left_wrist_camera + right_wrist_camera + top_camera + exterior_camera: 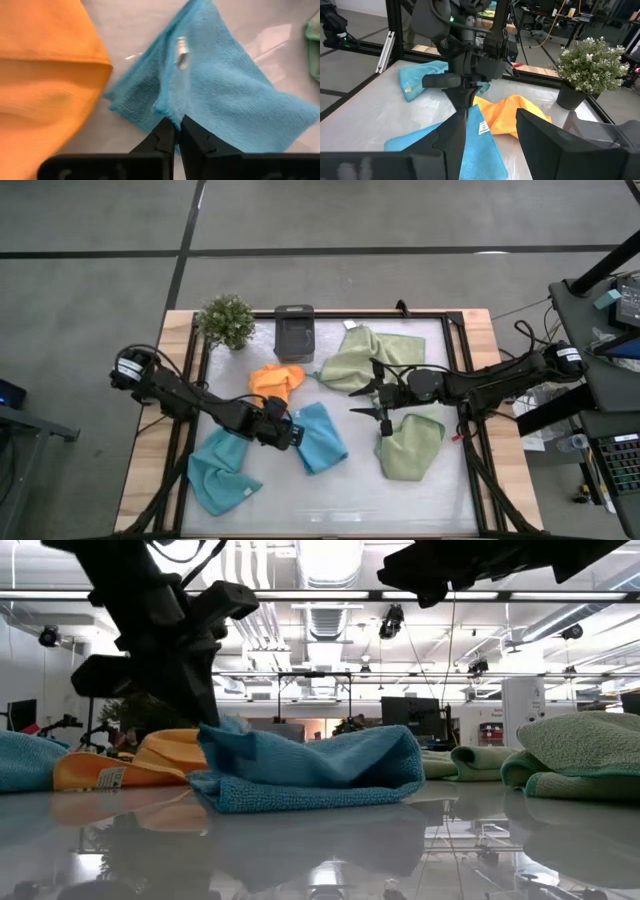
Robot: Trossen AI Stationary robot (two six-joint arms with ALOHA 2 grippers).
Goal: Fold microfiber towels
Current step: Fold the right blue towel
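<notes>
A light blue towel [322,438] lies mid-table, and my left gripper [287,430] is shut on its left edge. A second light blue towel [220,470] lies crumpled at the near left. The orange towel [278,380] lies bunched just beyond my left gripper. One sage green towel [370,360] rests at the far middle and another [410,445] at the near right. My right gripper [360,402] hovers open between the two green towels, pointing level toward the table's left and touching nothing. My left gripper pinches the blue towel's left edge [166,112] between its two fingertips [162,134]. The fingers slant down from the table's left. The pinched part [225,735] is raised a little. The rest of the towel [330,775] lies on the table, slack.
A small potted plant [226,320] and a dark grey box [294,332] stand at the table's far edge. A black frame [455,360] runs around the white table top. Bare surface shows along the near edge [330,505].
</notes>
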